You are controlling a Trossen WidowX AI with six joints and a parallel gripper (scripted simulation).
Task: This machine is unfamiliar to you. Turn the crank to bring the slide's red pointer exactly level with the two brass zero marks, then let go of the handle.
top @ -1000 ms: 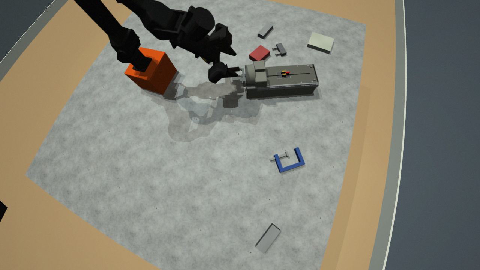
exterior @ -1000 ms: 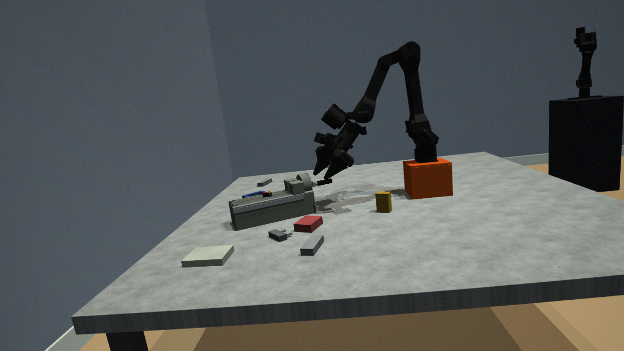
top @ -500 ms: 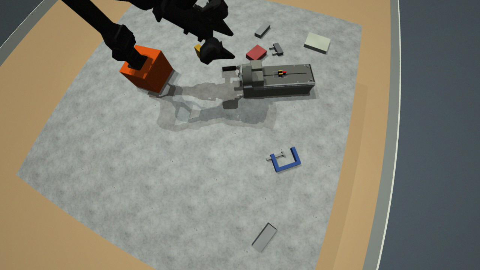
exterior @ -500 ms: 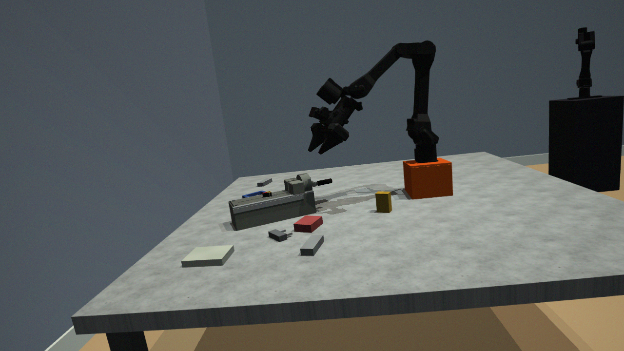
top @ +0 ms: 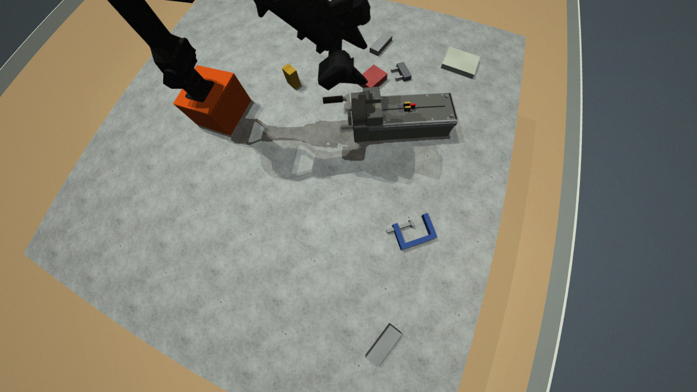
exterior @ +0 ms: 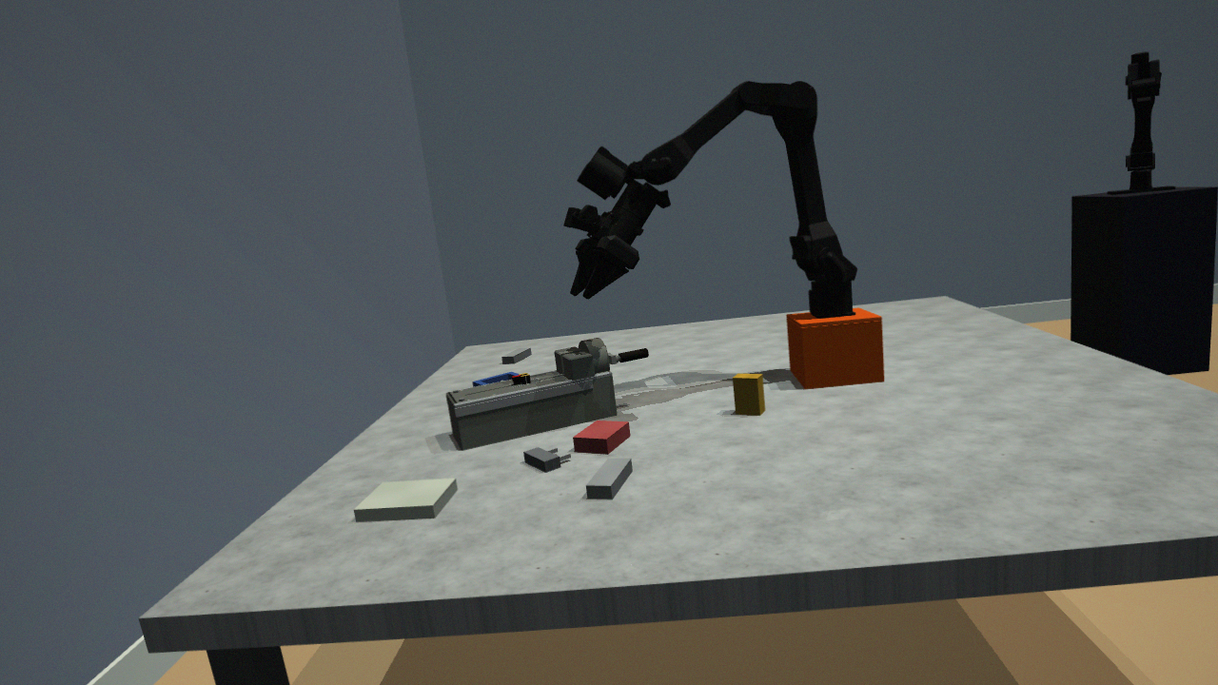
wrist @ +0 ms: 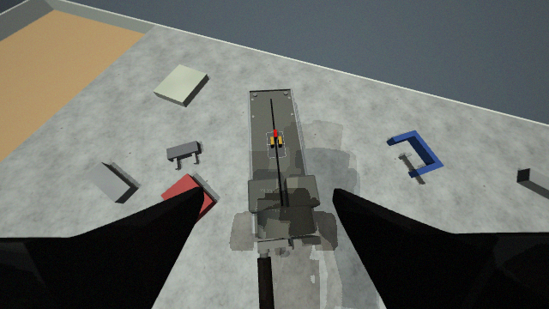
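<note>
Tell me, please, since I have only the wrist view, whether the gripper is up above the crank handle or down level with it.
Observer: The exterior view shows the gripper well above the crank handle, its fingers pointing down.
Operator: Thank you. Is anything standing on the table between the machine and the arm's base that I cannot see?
Observer: Yes, a yellow block stands upright near the orange base, on the same side of the machine as the red block.
</note>
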